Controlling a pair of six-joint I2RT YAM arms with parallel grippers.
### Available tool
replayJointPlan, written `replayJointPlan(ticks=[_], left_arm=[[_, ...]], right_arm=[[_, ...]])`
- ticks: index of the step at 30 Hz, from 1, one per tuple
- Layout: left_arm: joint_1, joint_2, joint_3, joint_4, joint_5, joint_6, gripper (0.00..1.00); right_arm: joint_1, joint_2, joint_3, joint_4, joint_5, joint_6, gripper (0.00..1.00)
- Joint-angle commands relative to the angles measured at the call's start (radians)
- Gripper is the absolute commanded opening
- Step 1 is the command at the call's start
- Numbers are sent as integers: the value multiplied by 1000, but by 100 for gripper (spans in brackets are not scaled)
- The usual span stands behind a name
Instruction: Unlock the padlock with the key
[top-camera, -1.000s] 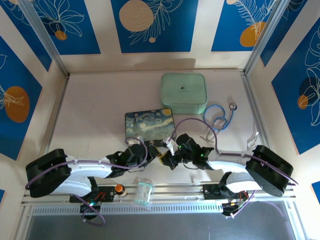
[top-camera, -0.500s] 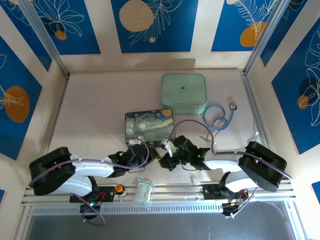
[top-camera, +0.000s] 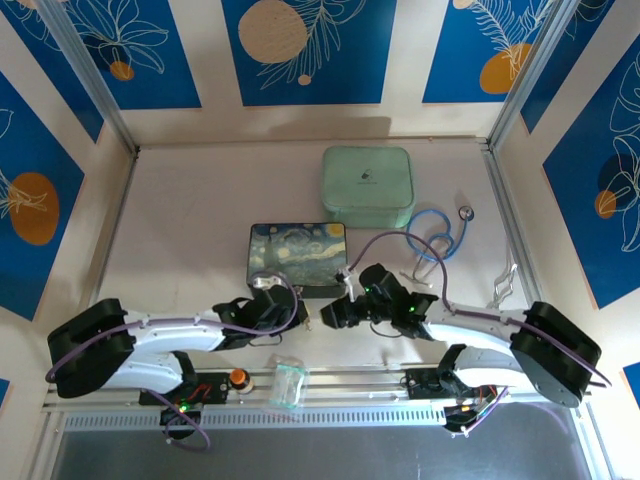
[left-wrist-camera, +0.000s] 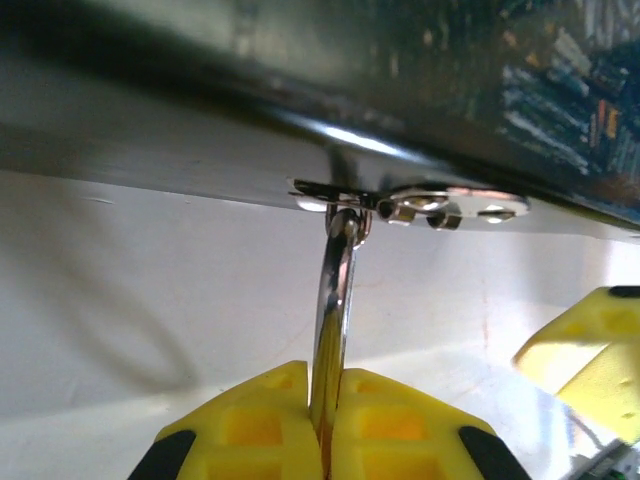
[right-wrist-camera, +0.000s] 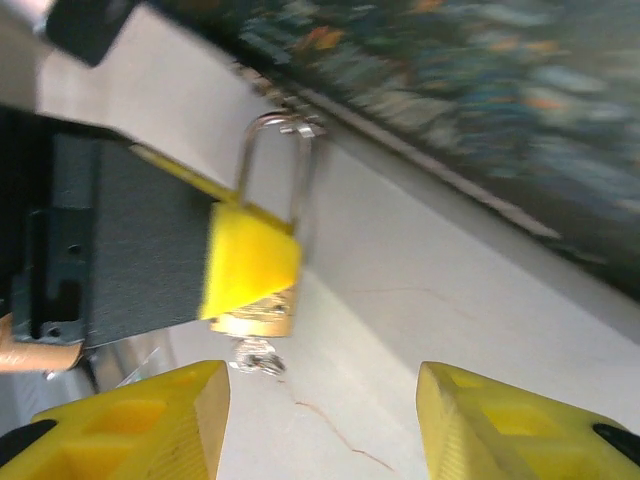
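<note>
The padlock (right-wrist-camera: 252, 318) hangs from a little metal tab (left-wrist-camera: 400, 203) on the 6 o'clock edge of the starry-night tin (top-camera: 297, 250). Its silvery shackle (right-wrist-camera: 272, 160) goes through the tab, and its brass body hangs below.

The left claw (left-wrist-camera: 322, 400) is clenched on the padlock, with its yellow pads pinching the shackle. A small silvery bit (right-wrist-camera: 257, 356) sticks out under the body. It is blurry but looks like the key.

The right claw (right-wrist-camera: 320, 400) is released, with its yellow fingers (right-wrist-camera: 130, 420) spread wide. It sits just beside the padlock and is not touching it.

From the tin, a green case (top-camera: 367, 186) lies at 1 o'clock and a blue tube (top-camera: 440, 235) at 3 o'clock. A small orange-capped bottle (top-camera: 238, 377) is at 7 o'clock and a clear plastic piece (top-camera: 290, 383) at 6 o'clock.
</note>
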Motion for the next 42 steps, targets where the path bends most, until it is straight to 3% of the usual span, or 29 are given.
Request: replayJointPlan(ticks=[1,3,7,21,31,42], left_arm=[[14,30,24,-270,-61,108,4],[15,55,51,-331,-89,149,7],[15,122,102,-398,-106,206,9],[-17,203,157,-450,-138,210,27],[-94,271,277,-645,-290,215,27],[-174,336,403,-765,-393,225,35]], right_arm=[[-16,-19,63,-178,180,55,53],[-30,-6,118,-271,282,86,53],[-46,28,211,-357,357,134,53],[-73,136,300,-336,313,183,52],[-93,117,264,-313,316,220,52],[-93,67,203,-304,377,266,52]])
